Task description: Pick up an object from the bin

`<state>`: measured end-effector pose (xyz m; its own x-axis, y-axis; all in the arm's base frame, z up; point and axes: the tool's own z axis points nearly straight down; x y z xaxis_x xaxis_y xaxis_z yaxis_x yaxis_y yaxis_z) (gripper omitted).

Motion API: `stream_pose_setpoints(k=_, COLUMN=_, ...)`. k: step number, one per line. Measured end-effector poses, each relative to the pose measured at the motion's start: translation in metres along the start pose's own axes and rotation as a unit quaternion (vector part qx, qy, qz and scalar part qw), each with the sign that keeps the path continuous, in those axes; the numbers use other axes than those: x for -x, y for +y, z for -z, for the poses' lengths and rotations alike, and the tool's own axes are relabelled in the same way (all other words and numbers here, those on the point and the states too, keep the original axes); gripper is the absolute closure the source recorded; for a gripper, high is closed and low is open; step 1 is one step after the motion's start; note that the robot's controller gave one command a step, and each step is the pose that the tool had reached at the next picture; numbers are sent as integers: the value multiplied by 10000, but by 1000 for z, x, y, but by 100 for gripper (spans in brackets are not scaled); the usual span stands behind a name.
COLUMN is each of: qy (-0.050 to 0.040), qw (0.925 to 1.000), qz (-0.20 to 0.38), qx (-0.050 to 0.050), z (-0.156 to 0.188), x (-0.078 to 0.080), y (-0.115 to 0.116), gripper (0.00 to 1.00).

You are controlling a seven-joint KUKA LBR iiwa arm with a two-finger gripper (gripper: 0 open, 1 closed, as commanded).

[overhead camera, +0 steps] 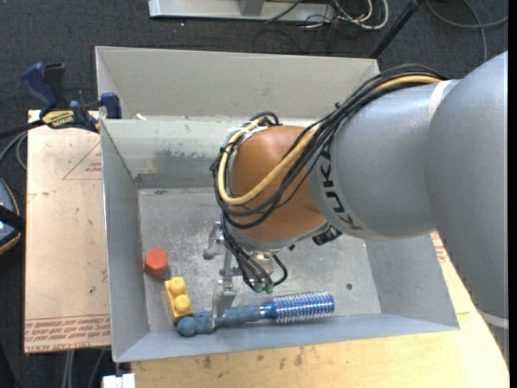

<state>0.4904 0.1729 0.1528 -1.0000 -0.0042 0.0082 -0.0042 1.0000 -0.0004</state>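
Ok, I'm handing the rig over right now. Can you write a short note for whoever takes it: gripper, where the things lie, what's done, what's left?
Gripper: low in the bin, near its front wall, right at the handle of the blue brush.
Things: the brush lies flat along the front wall, bristles to the right, rounded handle end to the left. A yellow block lies just left of the gripper, with a small red cylinder beyond it.
Done: arm lowered to the brush handle.
Left: nothing is lifted yet. Secure one thing, probably the brush, and raise it out.
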Motion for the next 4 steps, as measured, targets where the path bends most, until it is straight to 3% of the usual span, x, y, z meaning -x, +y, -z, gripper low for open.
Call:
stream_pose_setpoints(k=1, qy=-45, qw=9760, qz=2179, qx=2, z=-64, x=14, y=44, gripper=0)
stream_pose_setpoints(k=2, qy=-45, qw=9763, qz=2162, qx=2, z=-63, x=15, y=43, gripper=100)
stream_pose_setpoints(k=3, qy=-65, qw=9763, qz=2161, qx=4, z=-62, x=16, y=43, gripper=0)
stream_pose_setpoints(k=4, qy=-48, qw=9763, qz=2162, qx=3, z=-63, x=15, y=43, gripper=100)
